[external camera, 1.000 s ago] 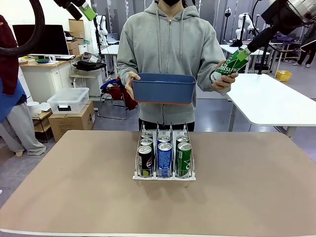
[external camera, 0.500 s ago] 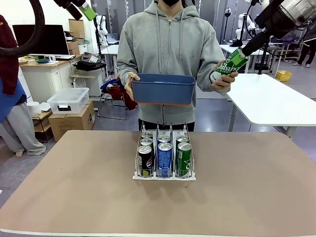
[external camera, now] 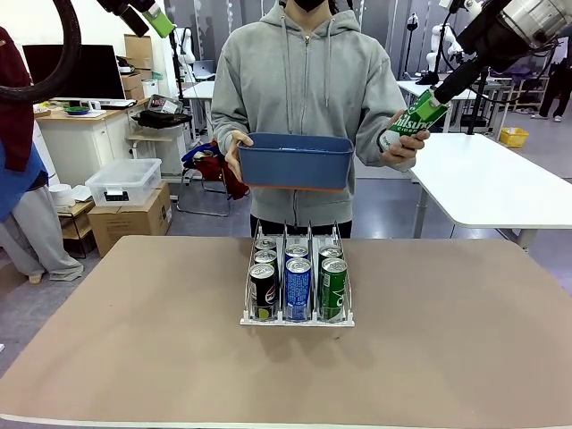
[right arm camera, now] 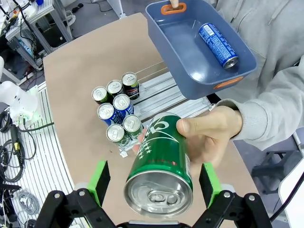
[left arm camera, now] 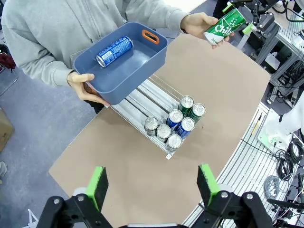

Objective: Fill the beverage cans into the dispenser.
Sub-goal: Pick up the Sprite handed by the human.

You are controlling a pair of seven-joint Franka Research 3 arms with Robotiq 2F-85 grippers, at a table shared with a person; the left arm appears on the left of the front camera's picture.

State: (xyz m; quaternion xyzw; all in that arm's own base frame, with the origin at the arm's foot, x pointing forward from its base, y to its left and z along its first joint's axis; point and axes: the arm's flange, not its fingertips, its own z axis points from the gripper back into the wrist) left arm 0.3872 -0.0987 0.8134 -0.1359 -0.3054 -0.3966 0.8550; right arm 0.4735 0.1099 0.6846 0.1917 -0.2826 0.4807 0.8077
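A person across the table holds a green beverage can [external camera: 414,120] tilted in one hand [external camera: 402,145]. My right gripper [external camera: 445,91] is at the can's silver top. In the right wrist view the green can [right arm camera: 161,161] lies between my right gripper's [right arm camera: 154,183] green pads [right arm camera: 100,180], which stand apart from its sides, jaws open. The dispenser [external camera: 298,318] stands mid-table with black, blue and green cans [external camera: 297,286] in its three lanes. My left gripper [left arm camera: 151,183] hangs open high above the table, seen top left as my left gripper [external camera: 156,18] in the front view.
The person's other hand holds a blue tub [external camera: 297,161] above the dispenser's far end, with one blue can [left arm camera: 114,51] lying in it. A white table [external camera: 500,183] stands beyond on the right. Brown tabletop [external camera: 134,340] surrounds the dispenser.
My right gripper has shifted slightly down and left at the green can's top end. The person's hands, the tub and my left arm have stayed in place.
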